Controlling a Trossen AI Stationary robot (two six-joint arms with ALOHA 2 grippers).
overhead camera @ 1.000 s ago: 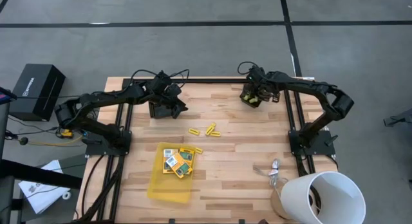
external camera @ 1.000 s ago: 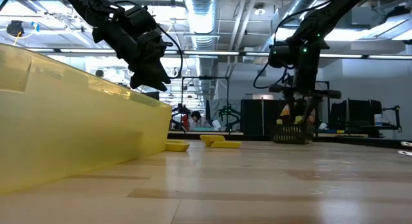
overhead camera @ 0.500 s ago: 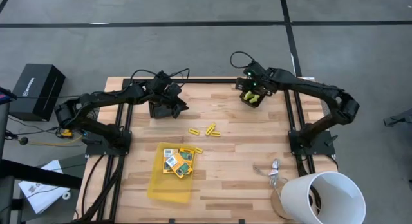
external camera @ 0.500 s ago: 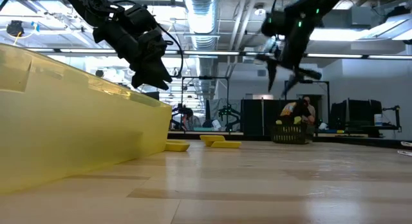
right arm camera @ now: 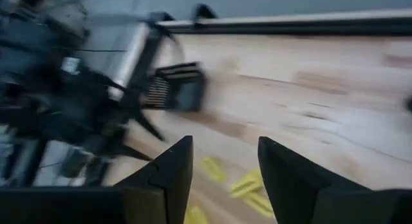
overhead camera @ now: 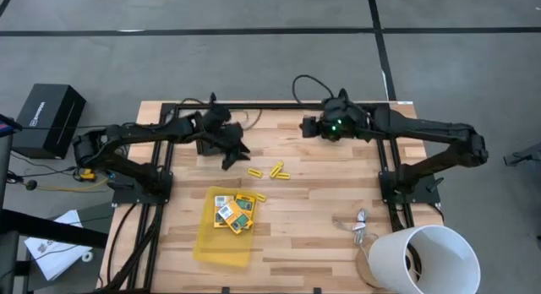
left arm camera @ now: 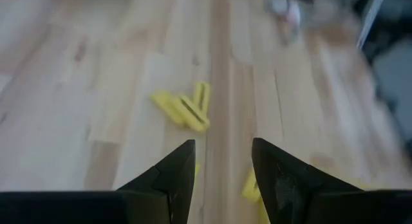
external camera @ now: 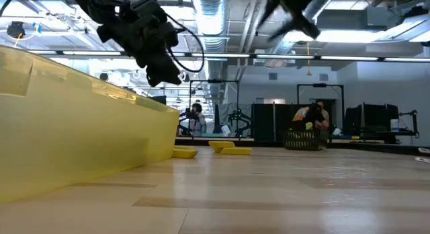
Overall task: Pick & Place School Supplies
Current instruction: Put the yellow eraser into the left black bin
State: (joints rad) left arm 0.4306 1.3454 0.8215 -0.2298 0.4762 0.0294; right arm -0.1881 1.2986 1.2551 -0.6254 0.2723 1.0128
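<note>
You have several printed boxes (overhead camera: 234, 211) in the yellow tray (overhead camera: 221, 242) near the table's front edge. Yellow sticks (overhead camera: 269, 171) remain mid-table. Your left gripper (overhead camera: 230, 158) hovers beside them, fingers apart, empty; right gripper (overhead camera: 311, 127), also parted and empty, hangs near the back edge.

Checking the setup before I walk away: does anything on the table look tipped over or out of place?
Yes. A large white cylinder stands upright at the table's near right corner, its mouth facing up. But the yellow tray sits askew to the boards. A few yellow sticks lie loose mid-table, outside it.
</note>
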